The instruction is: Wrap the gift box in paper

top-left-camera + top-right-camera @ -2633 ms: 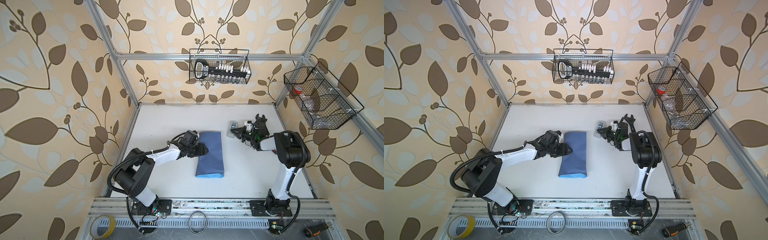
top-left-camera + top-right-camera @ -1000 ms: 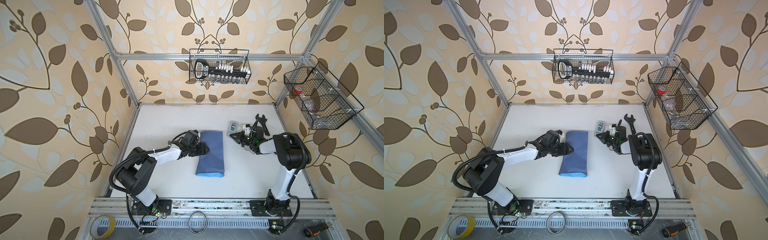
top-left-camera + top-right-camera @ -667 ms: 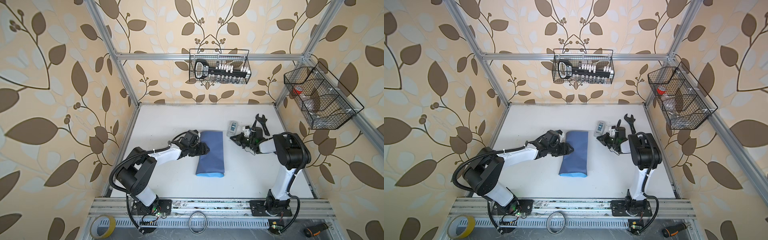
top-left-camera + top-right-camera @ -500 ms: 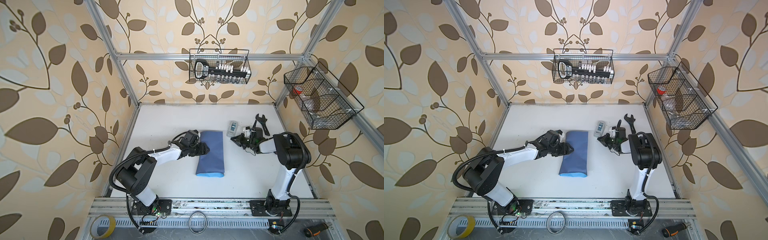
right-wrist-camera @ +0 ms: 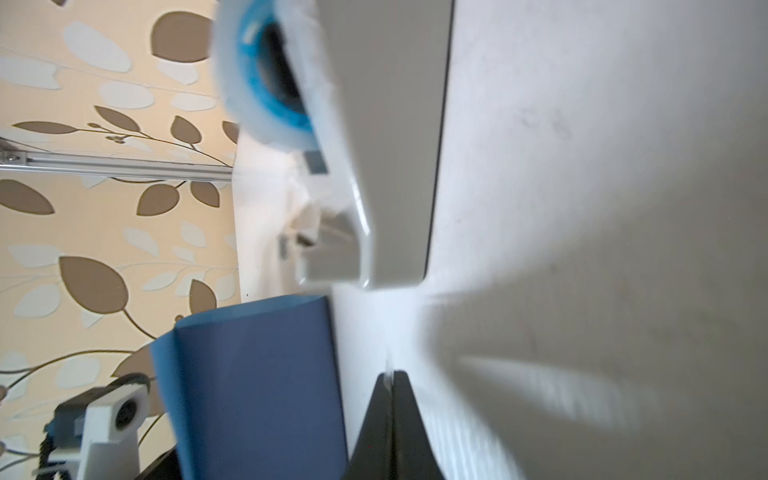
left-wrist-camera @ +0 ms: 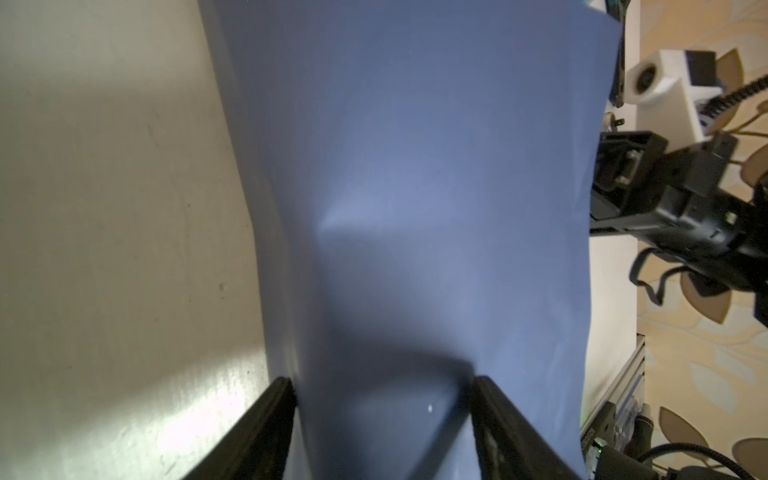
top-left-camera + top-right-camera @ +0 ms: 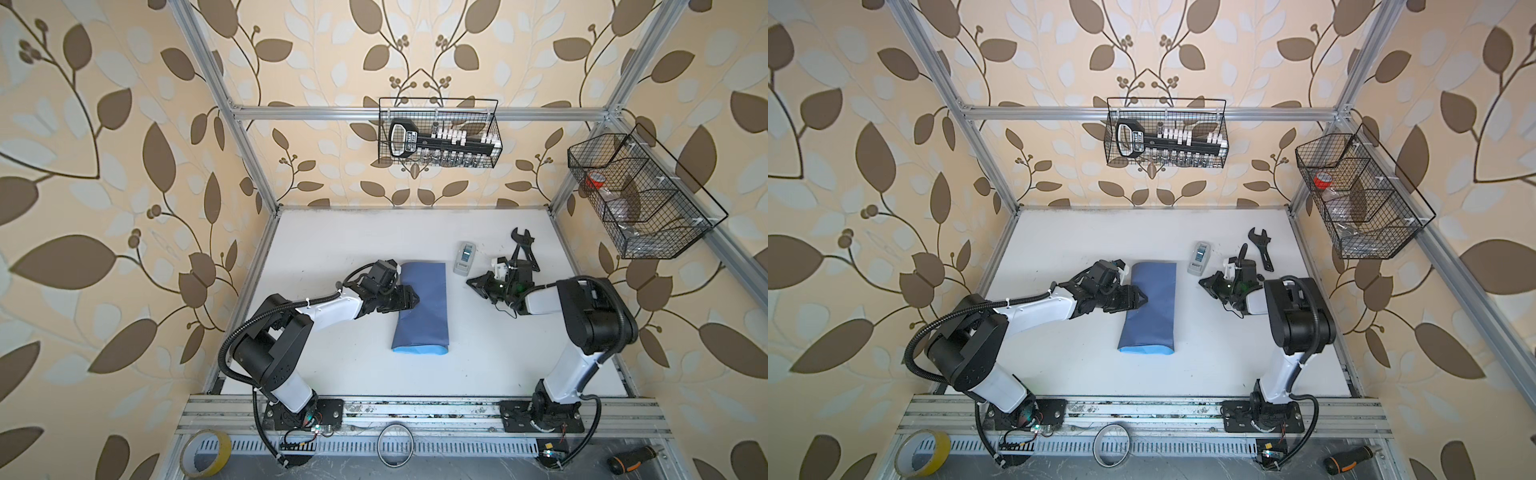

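Observation:
The paper [image 7: 424,307] [image 7: 1152,307] lies mid-table as a long bundle folded over on itself, slate-blue outside with a light blue strip at its near end. The gift box is hidden. My left gripper [image 7: 415,297] [image 7: 1144,298] reaches in from the left, rolled on its side. Its jaws stand wide and rest on the bundle's edge [image 6: 380,382], one fingertip [image 6: 282,395] by the table and the other on the paper [image 6: 415,166]. My right gripper [image 7: 468,282] [image 7: 1201,281] [image 5: 392,374] is shut just above the table. It sits by the near end of the tape dispenser, with a tiny pale sliver at its tip.
A grey-white tape dispenser [image 7: 464,258] [image 7: 1199,258] [image 5: 386,124] sits right of the paper's far end. A black wrench [image 7: 523,239] lies behind the right wrist. Wire baskets hang on the back wall [image 7: 438,139] and the right wall [image 7: 640,199]. A yellow tape roll [image 7: 205,451] lies off the front rail.
My shut right gripper has drawn back from the tape dispenser toward the front of the table. The dispenser stays where it was. The left gripper and the paper have not moved.

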Robot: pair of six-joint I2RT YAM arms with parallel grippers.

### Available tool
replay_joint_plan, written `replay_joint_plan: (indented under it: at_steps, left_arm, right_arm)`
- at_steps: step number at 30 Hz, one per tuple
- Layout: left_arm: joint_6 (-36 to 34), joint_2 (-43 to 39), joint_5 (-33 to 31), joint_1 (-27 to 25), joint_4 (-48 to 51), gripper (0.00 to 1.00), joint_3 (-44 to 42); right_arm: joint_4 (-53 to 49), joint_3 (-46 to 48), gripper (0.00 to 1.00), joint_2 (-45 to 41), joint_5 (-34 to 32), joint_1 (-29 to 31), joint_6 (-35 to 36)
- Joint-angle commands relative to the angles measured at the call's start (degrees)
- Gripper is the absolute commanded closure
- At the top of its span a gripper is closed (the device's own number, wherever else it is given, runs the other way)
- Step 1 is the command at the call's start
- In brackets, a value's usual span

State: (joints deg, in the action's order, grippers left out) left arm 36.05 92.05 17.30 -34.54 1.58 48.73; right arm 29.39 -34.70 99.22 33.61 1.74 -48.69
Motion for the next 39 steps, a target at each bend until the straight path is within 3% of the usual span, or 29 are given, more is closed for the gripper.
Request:
replay_joint_plan:
  at_steps: [1, 7, 12, 18, 25, 39]
  left_arm:
    - [-2.7, 2.7, -6.8, -0.4, 12.6, 0.32, -1.9]
    - [-3.2, 2.2, -7.1, -0.4, 13.2, 0.3, -1.8]
    - [-3.5, 2.3, -7.2, -0.4, 13.6, 0.28, -1.8]
    - [-3.6, 2.1, -7.5, -0.4, 13.9, 0.28, -1.8]
    - [-3.7, 2.0, -7.6, -0.4, 14.2, 0.25, -1.7]
    - [-3.9, 1.9, -8.4, -0.4, 14.9, 0.23, -1.4]
  right_arm:
    - [3.3, 4.0, 1.0, -8.2, -3.0, 1.4, -1.4]
    - [7.2, 11.6, 1.0, -23.0, -13.2, 9.3, -7.7]
    - [8.5, 13.3, 1.0, -28.5, -23.1, 17.6, -11.8]
    - [12.7, 14.3, 1.0, -27.3, -32.8, 25.4, -14.4]
    - [16.1, 15.0, 1.0, -24.2, -37.2, 29.7, -16.5]
    - [17.7, 15.9, 1.0, -21.6, -54.4, 39.4, -17.7]
